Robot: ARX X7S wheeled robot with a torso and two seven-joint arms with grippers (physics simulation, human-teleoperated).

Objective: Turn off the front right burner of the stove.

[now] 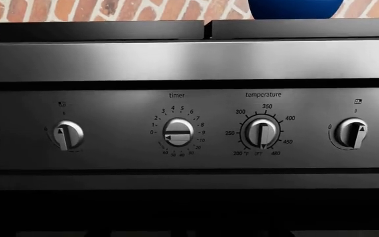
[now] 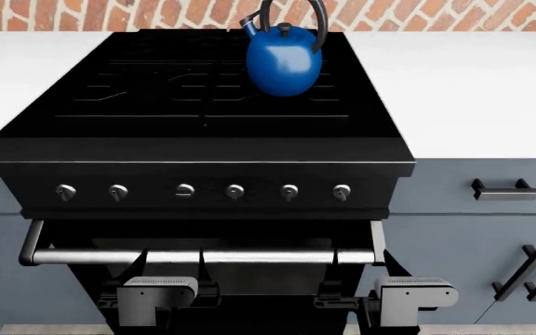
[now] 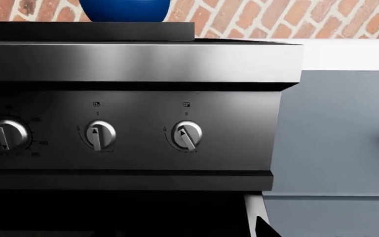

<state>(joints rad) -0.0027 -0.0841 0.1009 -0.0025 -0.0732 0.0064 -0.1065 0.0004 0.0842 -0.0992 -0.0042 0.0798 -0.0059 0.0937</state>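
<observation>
The glossy black stove [image 2: 203, 150] fills the head view, with six silver knobs in a row on its front panel. The rightmost knob [image 2: 342, 190] also shows in the right wrist view [image 3: 187, 135], its pointer tilted a little to the left of upright. The knob beside it [image 3: 99, 134] points straight up. My left gripper [image 2: 173, 270] and right gripper [image 2: 356, 272] hang low in front of the oven door, below the steel bar [image 2: 203, 256], apart from the knobs. Their fingers look spread and hold nothing.
A blue kettle [image 2: 284, 63] stands on the front right grate. The timer knob [image 1: 177, 132] and temperature knob [image 1: 262, 132] sit mid-panel. Grey-blue cabinets with black handles [image 2: 505, 190] stand to the right, under a white counter [image 2: 473, 91]. A brick wall is behind.
</observation>
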